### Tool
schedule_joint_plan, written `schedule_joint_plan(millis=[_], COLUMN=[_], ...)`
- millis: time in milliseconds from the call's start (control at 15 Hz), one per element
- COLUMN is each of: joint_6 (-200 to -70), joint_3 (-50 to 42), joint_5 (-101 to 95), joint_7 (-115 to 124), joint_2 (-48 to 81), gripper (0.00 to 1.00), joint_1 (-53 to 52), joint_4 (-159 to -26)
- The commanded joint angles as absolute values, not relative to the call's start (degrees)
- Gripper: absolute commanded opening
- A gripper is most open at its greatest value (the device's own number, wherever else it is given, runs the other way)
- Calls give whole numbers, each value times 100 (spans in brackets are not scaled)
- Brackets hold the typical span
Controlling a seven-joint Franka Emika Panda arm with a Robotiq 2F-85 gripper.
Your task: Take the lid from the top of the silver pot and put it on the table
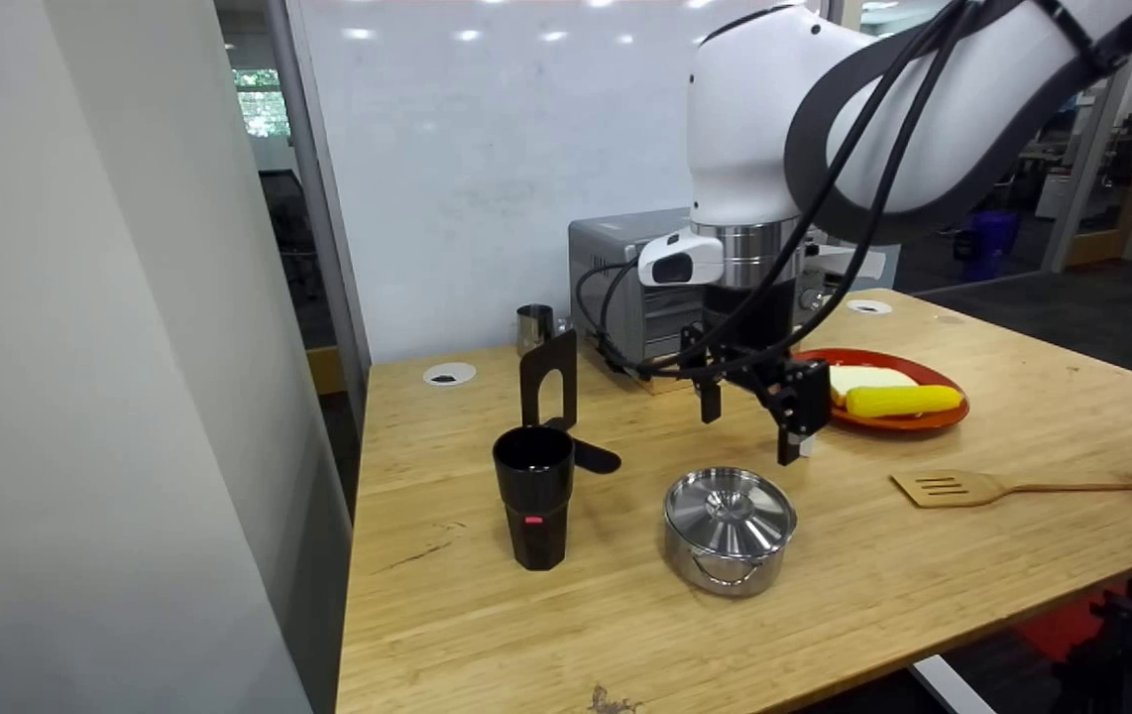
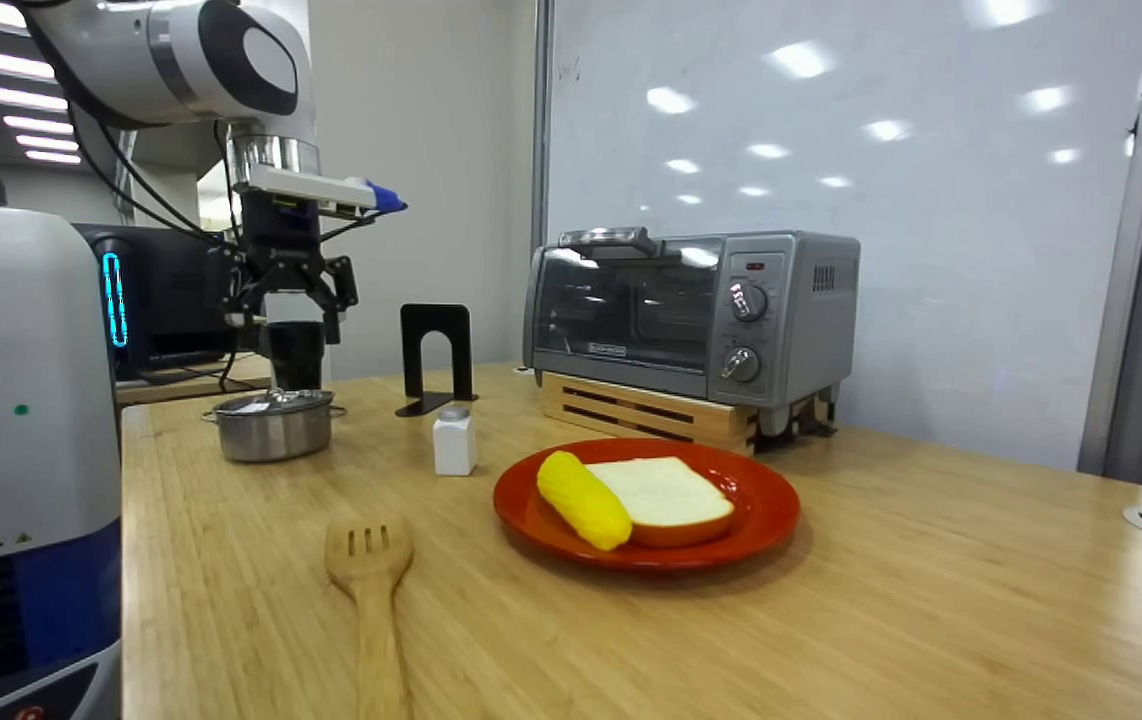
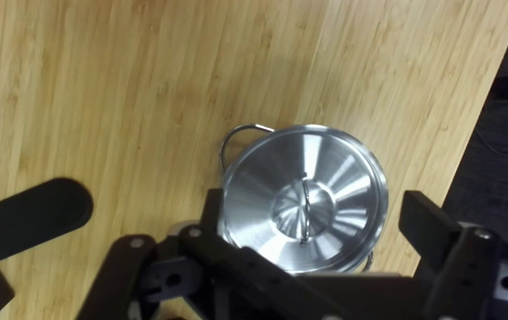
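The lid (image 1: 730, 508) sits on top of the pot (image 1: 722, 573), so by my reading the main work is undone. The pincer (image 1: 749, 437) hangs above it in the air, its two sides spread wide with nothing gripped; it touches neither lid nor pot. What is left is probably all of it: come down to the lid, grip it, lift it clear and lay it on the bench (image 1: 467, 635).

Since the pot is covered, what it may hold cannot be seen. To its left in an exterior view stands a black cup (image 1: 535, 501), upright, its inside too dark to tell whether anything is in it. Far and to the right of the pot there, a red plate (image 2: 768, 512) bears a slice of bread (image 2: 666, 490) and a yellow cob (image 2: 583, 500), lying side by side. A metal jug (image 1: 530, 332) stands far back beside the oven (image 2: 696, 320), its contents hidden. The oven itself is closed.
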State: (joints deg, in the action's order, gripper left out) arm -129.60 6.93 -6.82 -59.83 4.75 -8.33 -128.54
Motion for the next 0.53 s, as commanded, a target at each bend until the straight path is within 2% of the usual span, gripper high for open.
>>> schedule_joint_plan(millis=[0,467], joint_6=[-13100,-13116], joint_3=[831,965], joint_5=[-404,-493], joint_7=[-6267,-6189], joint_2=[809,1027], gripper=[100,100], joint_1=[-776,-784], joint_4=[-12689,-12634])
